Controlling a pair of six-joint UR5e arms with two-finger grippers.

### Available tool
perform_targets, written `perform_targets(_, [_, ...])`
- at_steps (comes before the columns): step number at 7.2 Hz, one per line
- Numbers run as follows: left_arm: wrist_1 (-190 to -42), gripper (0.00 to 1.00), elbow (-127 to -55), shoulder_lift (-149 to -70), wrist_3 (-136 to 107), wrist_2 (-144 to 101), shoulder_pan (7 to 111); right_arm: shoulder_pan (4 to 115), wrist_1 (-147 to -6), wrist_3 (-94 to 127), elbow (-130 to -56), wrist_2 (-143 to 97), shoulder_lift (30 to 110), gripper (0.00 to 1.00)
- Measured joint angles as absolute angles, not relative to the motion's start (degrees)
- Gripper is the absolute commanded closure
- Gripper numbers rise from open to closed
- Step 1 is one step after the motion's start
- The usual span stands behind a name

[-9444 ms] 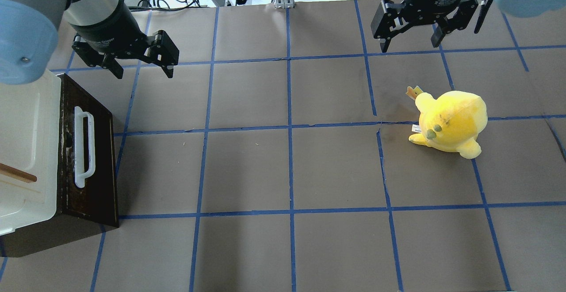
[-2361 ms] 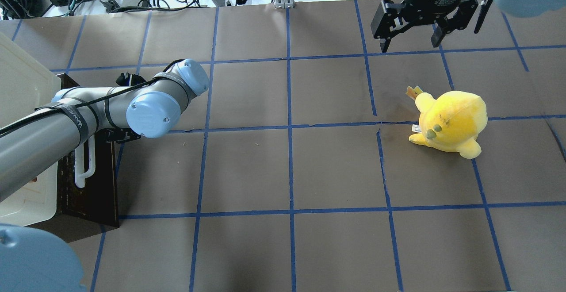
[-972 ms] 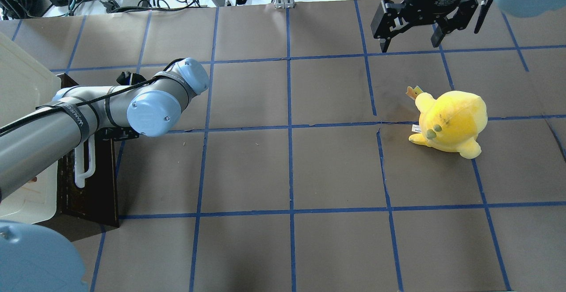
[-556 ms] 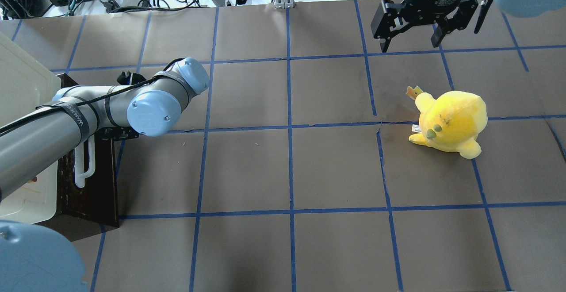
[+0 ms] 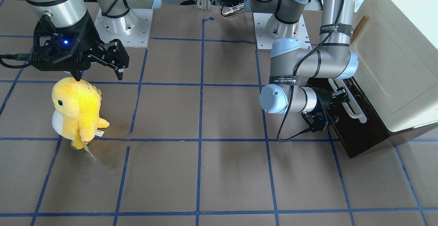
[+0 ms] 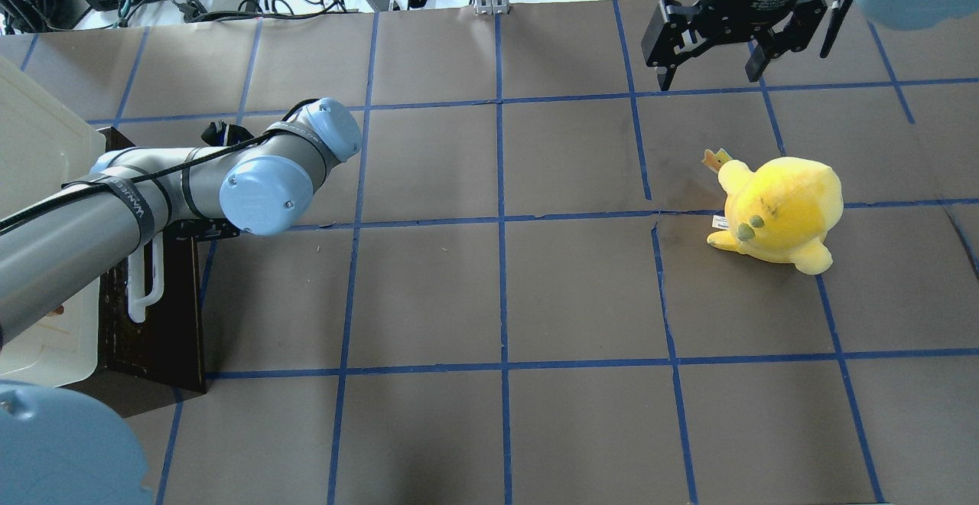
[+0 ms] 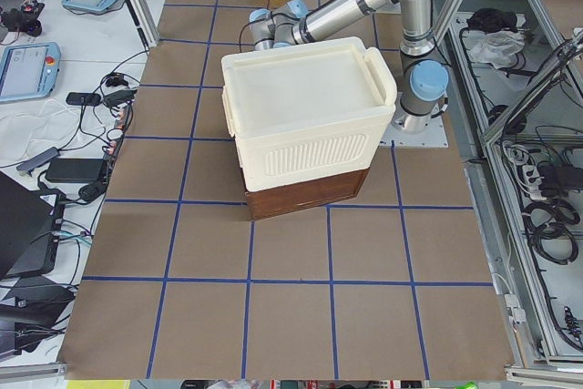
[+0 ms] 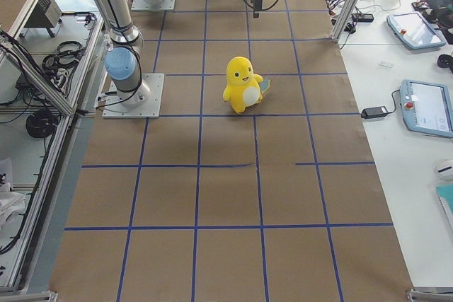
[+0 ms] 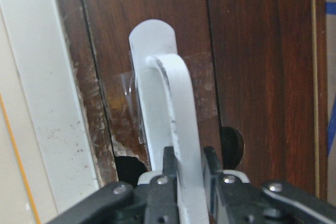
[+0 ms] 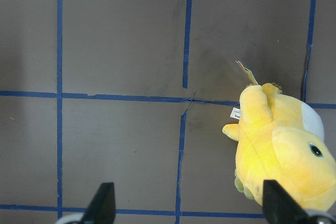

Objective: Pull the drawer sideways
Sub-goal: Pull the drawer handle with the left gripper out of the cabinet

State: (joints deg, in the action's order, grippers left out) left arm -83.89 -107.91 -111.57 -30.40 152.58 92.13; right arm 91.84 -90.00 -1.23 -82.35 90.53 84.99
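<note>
Left gripper [image 9: 187, 164] is clamped on the white bar handle [image 9: 170, 103] of the dark brown drawer [image 5: 357, 132], at the table's left end under a cream cabinet [image 5: 393, 68], ready for a sideways pull. Right gripper [image 6: 709, 76] hangs with fingers spread apart at far right, by a yellow plush toy [image 6: 780, 210], uninvolved.

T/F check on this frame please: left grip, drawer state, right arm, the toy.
1. The left gripper has its fingers shut on the white bar handle of the drawer. True.
2. The right gripper holds the yellow plush toy. False: it is open and empty, apart from the toy.
3. The toy lies flat on its side. False: it stands upright on the table.
4. No view shows the drawer's inner floor or its sides. True: only the dark brown front shows.
</note>
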Motion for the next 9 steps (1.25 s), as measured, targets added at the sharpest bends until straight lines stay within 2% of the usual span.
perform_targets(9, [-83.6,0.78,-106.1,-112.0,-29.8,151.7,93.9,91.8,-90.0,-1.2,-82.4,90.5,85.0,0.00])
